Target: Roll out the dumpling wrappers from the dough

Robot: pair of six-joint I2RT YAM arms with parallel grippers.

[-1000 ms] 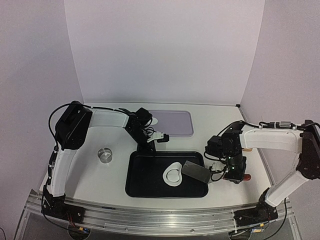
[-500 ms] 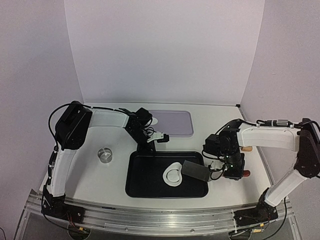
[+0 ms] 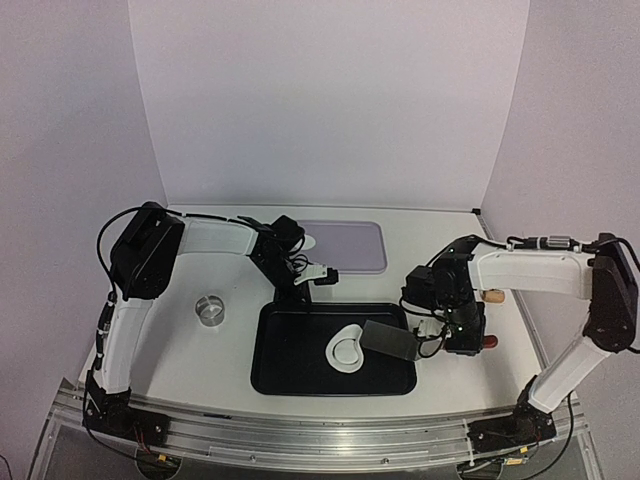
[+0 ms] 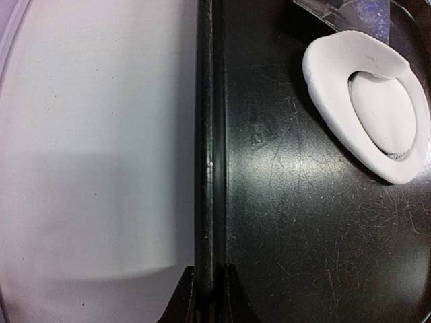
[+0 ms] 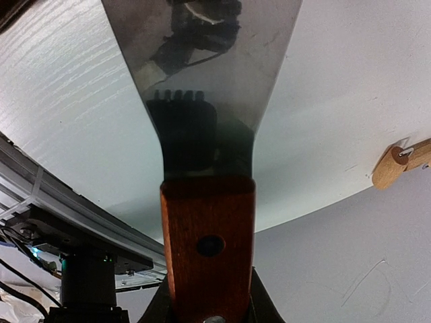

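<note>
The far rim of the black tray (image 3: 290, 362) is seen clamped between the closed fingers of the left gripper (image 4: 210, 296), and the tray's glossy floor is finely scratched. On its right half lies the dough ring (image 4: 326, 87), thick, soft-edged and matte white. A flat pale disc, apparently a wrapper (image 4: 380, 111), is seen inside its hole. Another white wrapper (image 3: 308, 241) is glimpsed on the smooth lavender board (image 3: 350, 245) beyond the tray, partly hidden by the left arm. The right gripper (image 5: 209, 311) is closed around the reddish wooden handle of a scraper (image 5: 202, 60). Its mirror-bright steel blade is held over the tray's right edge, just beside the dough. A small round metal cutter (image 3: 210, 310) is seen left of the tray, and a tan rolling pin (image 5: 403, 161) at the right.
</note>
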